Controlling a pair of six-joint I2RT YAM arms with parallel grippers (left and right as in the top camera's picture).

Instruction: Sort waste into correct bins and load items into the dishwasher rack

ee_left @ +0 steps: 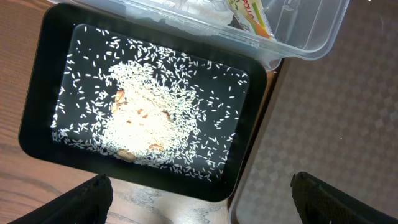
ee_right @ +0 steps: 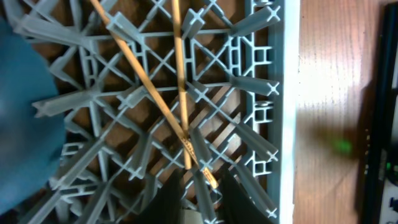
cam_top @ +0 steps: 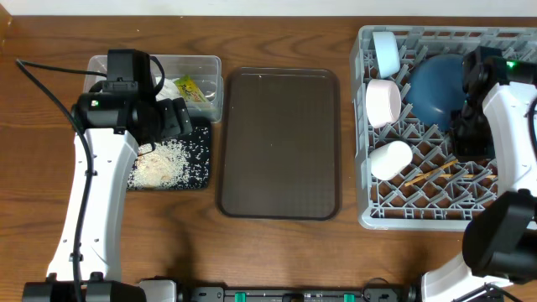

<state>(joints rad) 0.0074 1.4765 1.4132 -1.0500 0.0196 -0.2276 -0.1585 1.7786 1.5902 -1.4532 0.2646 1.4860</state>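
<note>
Overhead, the dishwasher rack [cam_top: 362, 126] is sitting at the right, holding the dark-blue bowl [cam_top: 436, 84] and, nearer the robot, the chopsticks [cam_top: 428, 174] lying on its lattice. At the left, the clear tub [cam_top: 210, 63] is holding the snack wrapper [cam_top: 191, 88], and the black tray [cam_top: 201, 159] just beside it is carrying the rice [cam_top: 164, 164].

Seen from the left wrist, the left gripper [ee_left: 202, 190] is hovering over the black tray, fingers spread wide and gripping nothing.

Seen from the right wrist, the right gripper [ee_right: 202, 199] is hanging low over the rack. Its fingers are parted a little, with the chopsticks' crossed ends lying between them.
</note>
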